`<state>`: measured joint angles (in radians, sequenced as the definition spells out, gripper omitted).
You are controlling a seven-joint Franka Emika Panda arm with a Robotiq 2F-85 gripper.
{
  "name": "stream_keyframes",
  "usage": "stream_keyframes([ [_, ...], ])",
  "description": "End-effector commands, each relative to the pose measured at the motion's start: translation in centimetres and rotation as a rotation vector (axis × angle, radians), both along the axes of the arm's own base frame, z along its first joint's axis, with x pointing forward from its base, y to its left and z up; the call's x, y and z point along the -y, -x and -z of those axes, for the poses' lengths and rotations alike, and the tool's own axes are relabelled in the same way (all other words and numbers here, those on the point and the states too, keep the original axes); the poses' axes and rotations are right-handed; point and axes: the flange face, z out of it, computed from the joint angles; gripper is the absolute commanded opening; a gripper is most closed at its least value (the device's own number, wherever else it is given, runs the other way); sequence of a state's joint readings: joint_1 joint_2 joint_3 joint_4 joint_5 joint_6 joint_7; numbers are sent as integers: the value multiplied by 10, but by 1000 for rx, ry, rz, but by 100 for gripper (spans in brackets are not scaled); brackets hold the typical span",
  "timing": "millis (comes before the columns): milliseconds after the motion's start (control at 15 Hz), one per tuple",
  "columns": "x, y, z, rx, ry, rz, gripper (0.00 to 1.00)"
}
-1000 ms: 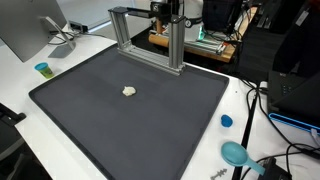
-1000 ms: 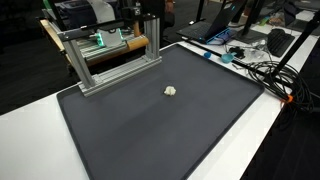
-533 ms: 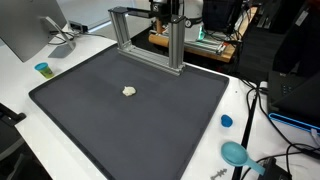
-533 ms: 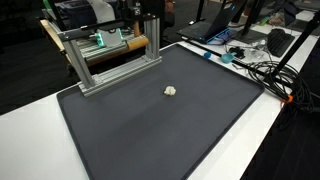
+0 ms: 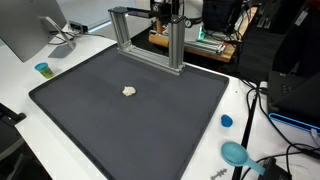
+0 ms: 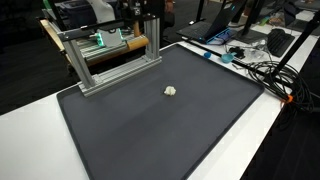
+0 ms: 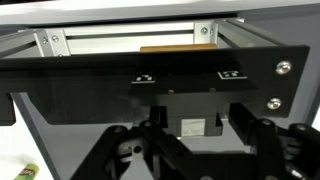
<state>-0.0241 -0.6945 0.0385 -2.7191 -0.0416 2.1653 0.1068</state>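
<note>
Soft, even room light from overhead fills both exterior views: the black mat (image 5: 150, 120) stays matte without glare, the white lump (image 5: 129, 91) near its middle casts barely any shadow, and the white table (image 6: 30, 115) edge comes out bright but not blown. Both views are small and slightly grainy. The wrist view is dimmer and high in contrast, the aluminium frame (image 7: 120, 42) pale along its top edge and the gripper (image 7: 196, 140) close to the lens dark and out of focus.
</note>
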Motion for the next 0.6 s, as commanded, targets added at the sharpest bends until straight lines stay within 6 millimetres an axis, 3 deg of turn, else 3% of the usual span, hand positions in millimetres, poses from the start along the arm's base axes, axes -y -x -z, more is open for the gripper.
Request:
stream_keyframes([
  [0, 5, 0, -2, -3, -15, 12, 56],
  [267, 12, 2, -2, -15, -63, -36, 76],
  [467, 15, 3, -1, -35, -76, -61, 97],
  [533, 15, 3, 0, -39, -77, -68, 95],
])
